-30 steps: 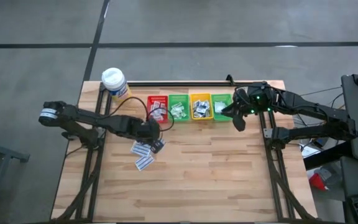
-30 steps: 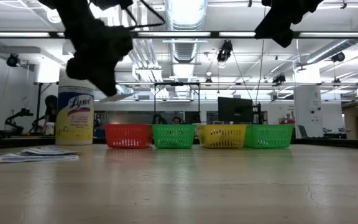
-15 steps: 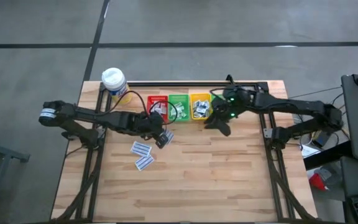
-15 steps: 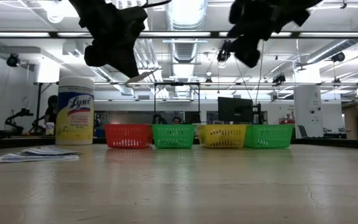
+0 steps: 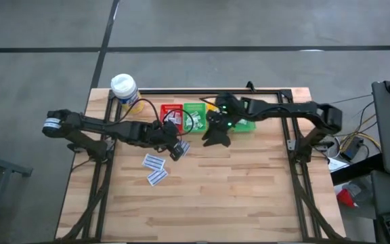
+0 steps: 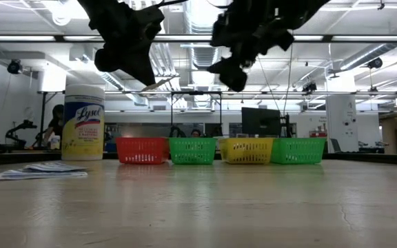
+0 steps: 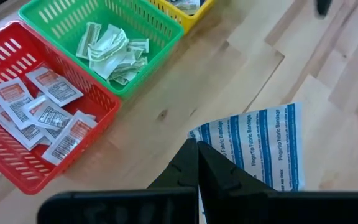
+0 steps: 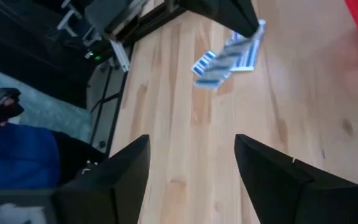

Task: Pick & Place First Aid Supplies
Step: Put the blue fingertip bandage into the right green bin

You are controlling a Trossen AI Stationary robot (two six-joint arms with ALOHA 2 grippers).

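My left gripper (image 5: 175, 150) hangs over the table's middle left, just in front of the red bin (image 5: 171, 116), shut on a white packet with blue stripes (image 7: 260, 149). This packet also shows in the low view (image 6: 158, 84). Two more such packets (image 5: 156, 169) lie flat on the wood near it. My right gripper (image 5: 215, 137) reaches in from the right in front of the green bin (image 5: 195, 112). It is open (image 8: 191, 180) and has nothing between its fingers. The red and green bins hold small white sachets (image 7: 39, 106). My left gripper pinches the striped packet at one edge near a corner (image 7: 211, 144) between its two fingertips. The fingers slant down from the table's left. The packet sticks out past the fingertips, tilted and clear of the table.
A yellow bin (image 6: 245, 150) and a second green bin (image 6: 299, 150) stand in the row right of the first two, partly under my right arm in the high view. A white-capped yellow bottle (image 5: 124, 89) stands at the far left corner. Bare wood lies toward the near edge.
My right gripper has swept from over the rightmost bin toward the table's left and down, tipping more level, and now hangs close to my left gripper. My left gripper rose a little with the striped packet, lifting it clear of the two on the table, then stayed still.
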